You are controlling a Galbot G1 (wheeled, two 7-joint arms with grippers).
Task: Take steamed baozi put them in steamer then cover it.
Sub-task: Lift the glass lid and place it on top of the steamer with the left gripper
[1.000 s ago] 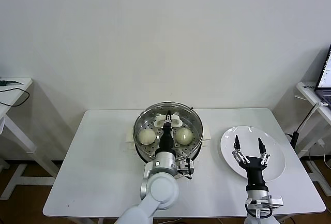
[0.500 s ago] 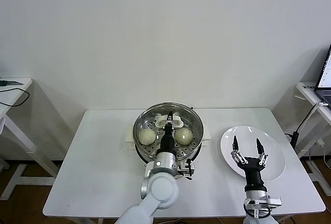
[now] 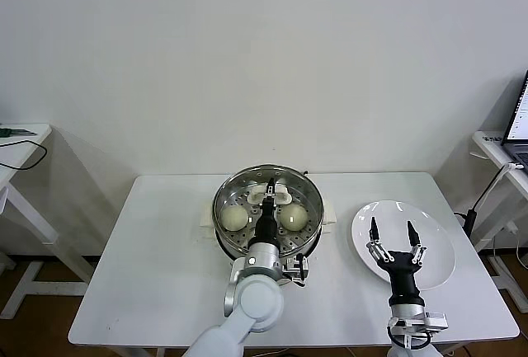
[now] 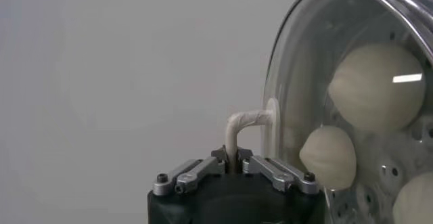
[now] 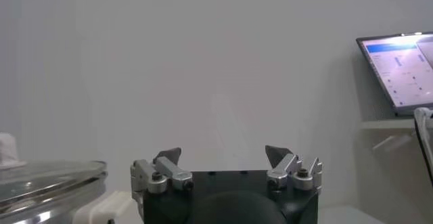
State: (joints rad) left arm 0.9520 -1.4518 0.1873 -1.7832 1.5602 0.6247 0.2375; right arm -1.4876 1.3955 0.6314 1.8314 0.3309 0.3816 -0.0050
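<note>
Head view: left gripper [image 3: 269, 189] is clenched on the lid handle [image 3: 270, 194], glass lid [image 3: 268, 205] sitting over the steamer [image 3: 227, 237] with baozi [image 3: 233, 218] under the jaws; right gripper [image 3: 393, 233] hangs spread wide above the plate [image 3: 437, 246]. Left wrist view: fingers [image 4: 270, 171] pinch only the thin handle [image 4: 242, 125], so my worry is that letting go off-centre leaves the lid [image 4: 298, 63] cocked on the rim. Right wrist view: those jaws hold nothing.
</note>
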